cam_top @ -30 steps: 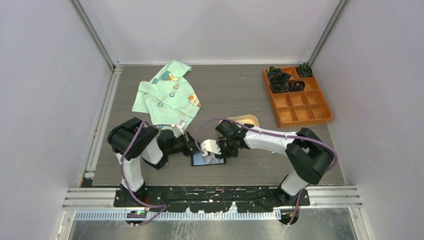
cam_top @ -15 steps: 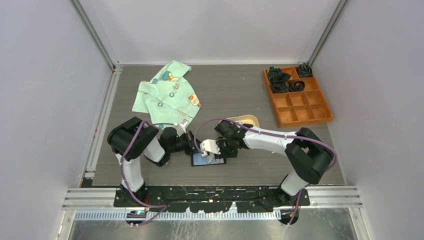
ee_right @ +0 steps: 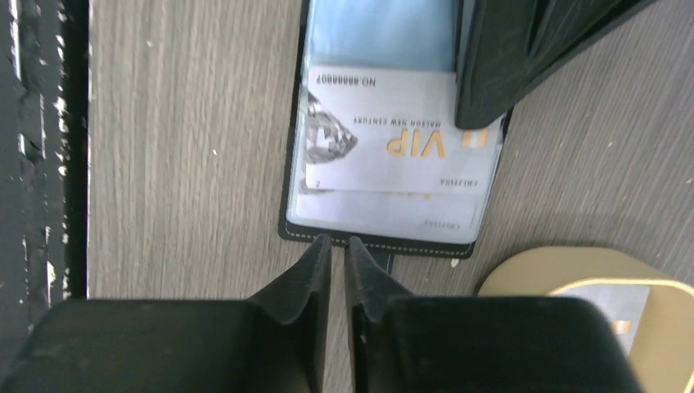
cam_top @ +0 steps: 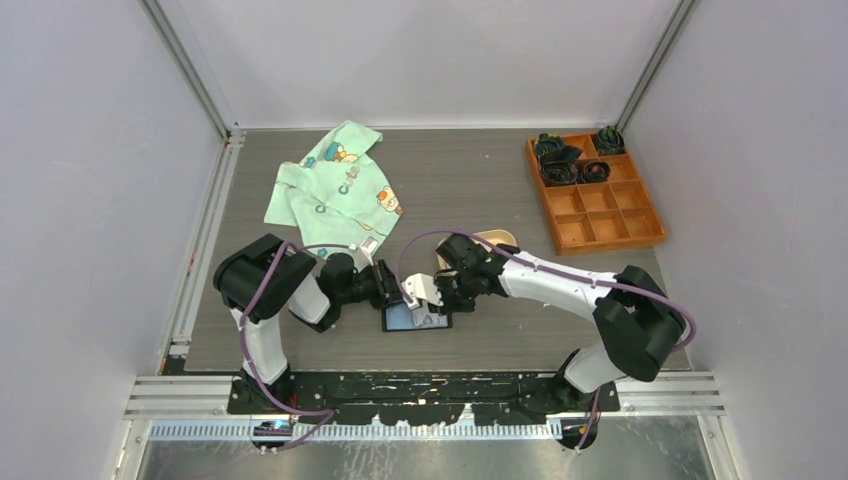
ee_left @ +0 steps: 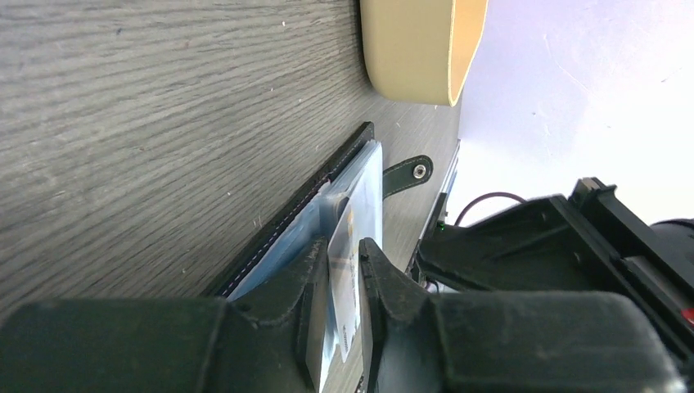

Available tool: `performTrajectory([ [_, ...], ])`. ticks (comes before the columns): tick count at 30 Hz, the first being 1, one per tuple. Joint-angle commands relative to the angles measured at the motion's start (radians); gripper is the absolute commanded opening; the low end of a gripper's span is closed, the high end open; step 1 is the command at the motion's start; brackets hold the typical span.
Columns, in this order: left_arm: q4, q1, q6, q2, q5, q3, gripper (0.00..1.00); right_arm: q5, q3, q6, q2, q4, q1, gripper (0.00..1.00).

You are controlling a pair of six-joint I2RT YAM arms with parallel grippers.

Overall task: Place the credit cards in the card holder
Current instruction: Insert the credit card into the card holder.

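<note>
Lying open on the counter (ee_right: 188,164) between the two arms, the holder (ee_right: 425,246) shows two cards in its clear sleeves: a VIP card (ee_right: 385,123) and a second card (ee_right: 385,214) peeking out below it. A third card (ee_right: 606,307) waits in the beige tray (ee_right: 524,282) just beside the holder. That makes three cards, one holder, one tray.

The left end effector (ee_left: 344,250) straddles the VIP card's edge with its fingers narrowly apart; whether it pinches the card or has let go I cannot tell. The right end effector (ee_right: 336,246) hovers at the holder's stitched edge, barely parted, grasping nothing.

These cards look light, stiff and slick, so I would take each by a short edge and slide it in flat. The sleeves look soft and likely to buckle. The holder seems light enough to skid, so it probably needs pinning while a card goes in.
</note>
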Motion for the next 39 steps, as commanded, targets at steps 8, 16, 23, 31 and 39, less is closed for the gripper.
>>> performTrajectory([
  [8,-0.008,-0.003,0.031,0.038,-0.015,0.001,0.23,0.129,0.093,0.047,0.089,0.270,0.178,0.01],
  [16,-0.001,-0.002,0.030,0.050,-0.015,0.002,0.23,0.288,0.187,0.033,0.227,0.305,0.261,0.01],
  [23,0.004,0.002,0.032,0.047,-0.011,-0.005,0.24,0.341,0.185,-0.007,0.261,0.307,0.273,0.01],
  [31,0.028,0.009,0.029,0.058,-0.004,-0.014,0.24,0.362,0.151,-0.046,0.263,0.287,0.270,0.01],
  [39,0.068,0.012,0.017,0.087,-0.001,-0.018,0.25,0.349,0.105,-0.054,0.199,0.244,0.229,0.01],
])
